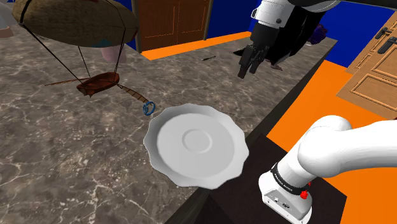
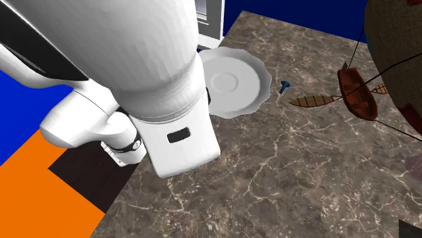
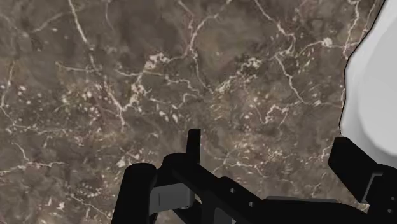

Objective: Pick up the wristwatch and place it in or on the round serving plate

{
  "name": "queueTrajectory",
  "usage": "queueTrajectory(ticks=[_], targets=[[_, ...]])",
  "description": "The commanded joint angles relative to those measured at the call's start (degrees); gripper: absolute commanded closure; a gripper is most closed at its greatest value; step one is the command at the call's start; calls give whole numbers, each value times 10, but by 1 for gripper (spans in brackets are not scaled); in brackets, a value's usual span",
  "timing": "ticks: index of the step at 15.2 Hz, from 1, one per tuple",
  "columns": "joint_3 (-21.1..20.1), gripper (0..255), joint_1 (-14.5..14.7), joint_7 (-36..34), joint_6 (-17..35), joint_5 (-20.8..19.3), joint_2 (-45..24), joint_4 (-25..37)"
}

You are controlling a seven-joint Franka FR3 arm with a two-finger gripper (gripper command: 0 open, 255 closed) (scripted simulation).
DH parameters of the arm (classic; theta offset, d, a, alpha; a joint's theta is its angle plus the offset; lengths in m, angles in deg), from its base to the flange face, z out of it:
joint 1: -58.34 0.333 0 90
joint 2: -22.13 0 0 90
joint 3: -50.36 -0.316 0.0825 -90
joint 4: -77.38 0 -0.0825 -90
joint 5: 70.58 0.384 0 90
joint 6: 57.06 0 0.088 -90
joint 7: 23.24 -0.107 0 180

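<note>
In the shoulder view, we see the small blue wristwatch (image 1: pixel 149 108) lying just beside the plate (image 1: pixel 222 165), curled, its long axis too small to tell. The second exterior view agrees. In the wrist view, the gripper (image 3: pixel 270 137) hangs near the plate with its jaws spread. We judge the watch light and floppy, so pinch across its band.

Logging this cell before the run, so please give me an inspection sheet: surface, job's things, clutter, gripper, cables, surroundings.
Surface: dark veined marble tabletop.
Job's things: small blue wristwatch lying on the tabletop just off the rim of the white scalloped plate.
Clutter: model airship with a hanging boat.
Grippers: gripper open, raised, holding nothing, away from the wristwatch.
Cables: nothing seen.
Surroundings: wooden doors, blue walls, orange floor.
</note>
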Motion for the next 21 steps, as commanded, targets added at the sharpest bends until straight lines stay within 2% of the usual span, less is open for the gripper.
queueTrajectory(ticks=[1,7,12,17,21], targets=[[0,0,0,0,0,0,0,0],[-93,0,28,-69,22,-1,-87,61],[-167,0,42,-131,30,-22,-175,129],[-239,0,54,-201,25,-67,-279,212],[-292,0,69,-263,7,-122,-376,291]])
